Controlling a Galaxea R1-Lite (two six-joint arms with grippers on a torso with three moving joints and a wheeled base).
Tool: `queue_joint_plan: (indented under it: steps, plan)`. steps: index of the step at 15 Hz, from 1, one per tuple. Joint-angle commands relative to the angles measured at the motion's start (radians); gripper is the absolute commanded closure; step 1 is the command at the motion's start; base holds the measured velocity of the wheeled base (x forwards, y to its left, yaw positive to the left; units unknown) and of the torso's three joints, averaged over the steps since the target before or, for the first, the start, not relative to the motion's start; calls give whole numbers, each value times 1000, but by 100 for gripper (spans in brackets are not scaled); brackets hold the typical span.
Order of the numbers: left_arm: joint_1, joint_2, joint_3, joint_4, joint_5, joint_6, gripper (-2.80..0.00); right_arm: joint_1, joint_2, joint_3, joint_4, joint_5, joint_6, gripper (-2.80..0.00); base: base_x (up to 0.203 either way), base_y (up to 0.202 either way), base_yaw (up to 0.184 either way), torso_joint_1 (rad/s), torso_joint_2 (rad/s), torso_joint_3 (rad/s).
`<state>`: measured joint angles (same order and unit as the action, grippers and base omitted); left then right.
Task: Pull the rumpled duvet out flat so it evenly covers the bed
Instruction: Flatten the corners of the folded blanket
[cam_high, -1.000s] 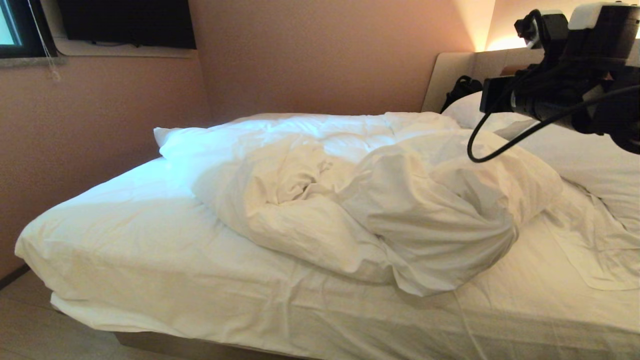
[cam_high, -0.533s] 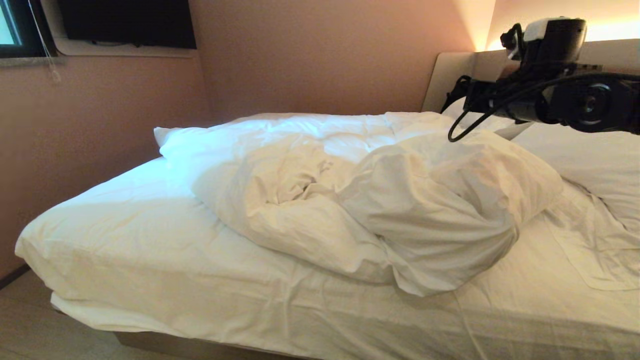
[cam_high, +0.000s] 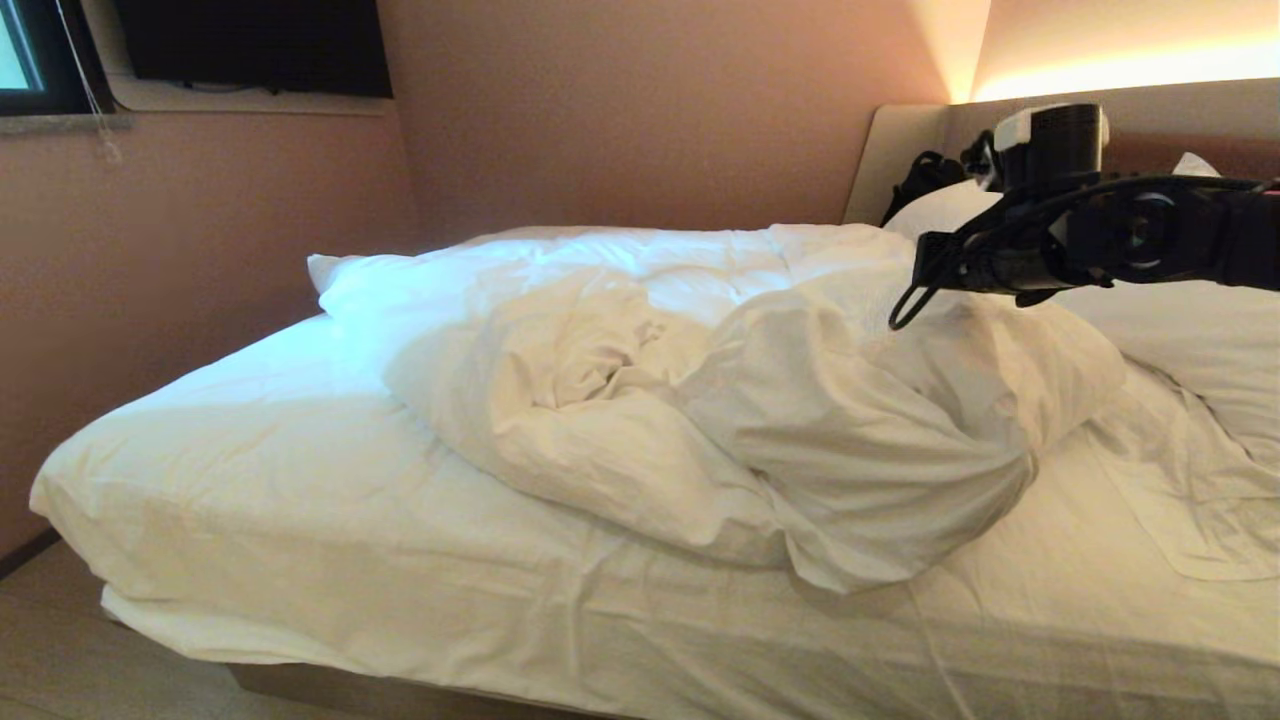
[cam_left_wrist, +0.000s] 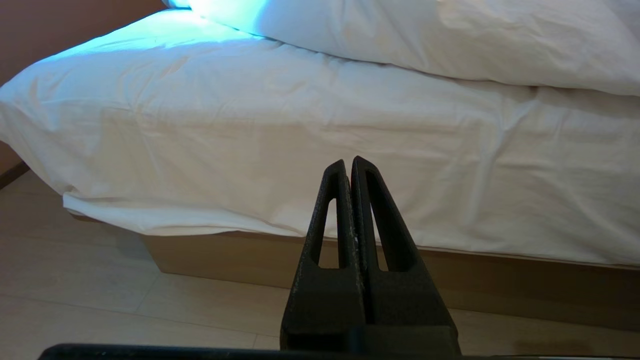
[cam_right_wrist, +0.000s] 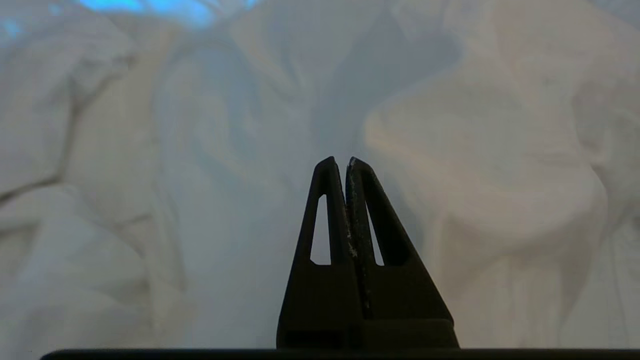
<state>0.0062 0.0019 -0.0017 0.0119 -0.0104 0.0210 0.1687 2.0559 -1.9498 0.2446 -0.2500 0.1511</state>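
Your duvet (cam_high: 740, 400) lies bunched in a fat roll across the middle of the bed (cam_high: 300, 520), its long axis running from the upper left of the head view down toward the lower right. The sheet at the foot end, on the frame's left, is uncovered, and so is the strip along the near edge.

Your right hand (cam_high: 925, 262) hangs at the upper right of that view, above the roll's end nearest the pillow (cam_high: 1190, 340), with both fingers pressed together and nothing between them. In the right wrist view the hand (cam_right_wrist: 339, 161) points straight into the crumpled folds, which lie below and ahead of it; I cannot tell whether it touches them.

Your left hand (cam_left_wrist: 348, 161) is also closed and empty, parked low by the side of the bed, aimed at the mattress edge.

So the right arm is clearly nearer. You would probably need to open that hand before it can take a fold.
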Motion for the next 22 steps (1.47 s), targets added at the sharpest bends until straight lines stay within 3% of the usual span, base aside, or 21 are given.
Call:
queue_joint_plan:
  steps: [1, 8, 9, 16, 22]
  plan:
    - [1, 0, 0, 0, 0, 0, 0, -9, 9, 0, 7, -7, -19, 0, 0, 0, 0, 0, 0, 0]
    - [0, 0, 0, 0, 0, 0, 0, -11, -16, 9, 7, -17, -18, 0, 0, 0, 0, 0, 0, 0]
    - [0, 0, 0, 0, 1, 0, 0, -11, -16, 9, 7, -17, -16, -280, 0, 0, 0, 0, 0, 0]
    - [0, 0, 0, 0, 0, 0, 0, -12, -5, 9, 7, -17, -25, -280, 0, 0, 0, 0, 0, 0]
    - [1, 0, 0, 0, 0, 0, 0, -34, 30, 9, 7, -17, -79, -280, 0, 0, 0, 0, 0, 0]
